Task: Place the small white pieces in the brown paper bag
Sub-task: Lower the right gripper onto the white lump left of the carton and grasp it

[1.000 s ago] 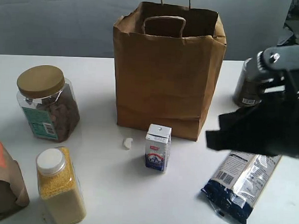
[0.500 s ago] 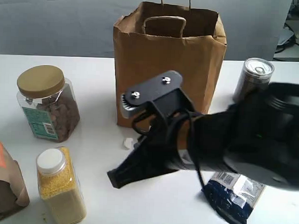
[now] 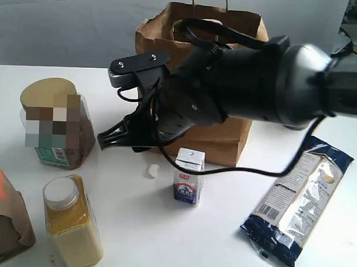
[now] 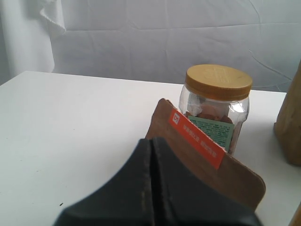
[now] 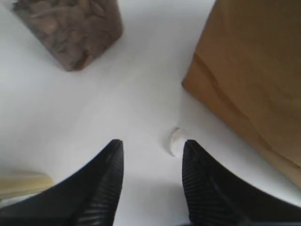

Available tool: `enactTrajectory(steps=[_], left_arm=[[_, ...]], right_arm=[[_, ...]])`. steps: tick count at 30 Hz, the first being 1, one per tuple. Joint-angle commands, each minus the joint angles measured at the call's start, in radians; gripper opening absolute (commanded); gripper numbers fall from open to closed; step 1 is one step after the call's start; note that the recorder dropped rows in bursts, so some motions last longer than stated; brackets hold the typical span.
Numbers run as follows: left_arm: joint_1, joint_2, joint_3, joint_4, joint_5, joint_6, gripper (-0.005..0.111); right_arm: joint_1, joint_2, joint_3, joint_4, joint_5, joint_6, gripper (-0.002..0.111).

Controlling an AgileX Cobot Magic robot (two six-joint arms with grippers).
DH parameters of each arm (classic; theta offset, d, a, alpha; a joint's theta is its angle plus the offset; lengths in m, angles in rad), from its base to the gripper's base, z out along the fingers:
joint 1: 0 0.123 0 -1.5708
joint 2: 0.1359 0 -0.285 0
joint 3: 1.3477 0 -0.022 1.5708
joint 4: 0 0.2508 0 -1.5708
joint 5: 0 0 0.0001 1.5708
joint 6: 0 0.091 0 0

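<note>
White tabletop, grey cloth behind. One small white piece point(image 3: 152, 170) lies centre-left in the exterior frame, just left of the milk carton point(image 3: 189, 176) and in front of the lower-left corner of the brown paper bag point(image 3: 228, 140); no other pieces seen. Right gripper point(image 5: 150, 153) hangs over it, jaws apart and empty; in the wrist view the piece sits close to one finger, off-centre. Left gripper point(image 4: 151, 143) is pressed together on nothing, beside the orange-labelled pouch point(image 4: 202, 150). Judgement: centre the gap, drop to table level, close gently. The piece may skid, and the carton crowds.
</note>
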Motion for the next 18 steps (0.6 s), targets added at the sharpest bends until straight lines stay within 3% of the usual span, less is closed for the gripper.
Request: enactTrajectory(steps=[1,18], left_arm=[[-0.005,-0.003,0.004,-0.008,-0.004,-0.005,0.000],[-0.005,-0.003,0.004,-0.008,-0.004,-0.005,0.000]], right_arm=[[-0.050,0.088,-0.105,0.142,0.096,-0.117,0.041],[-0.073,0.359,-0.325,0.157,0.287,-0.143,0.041]])
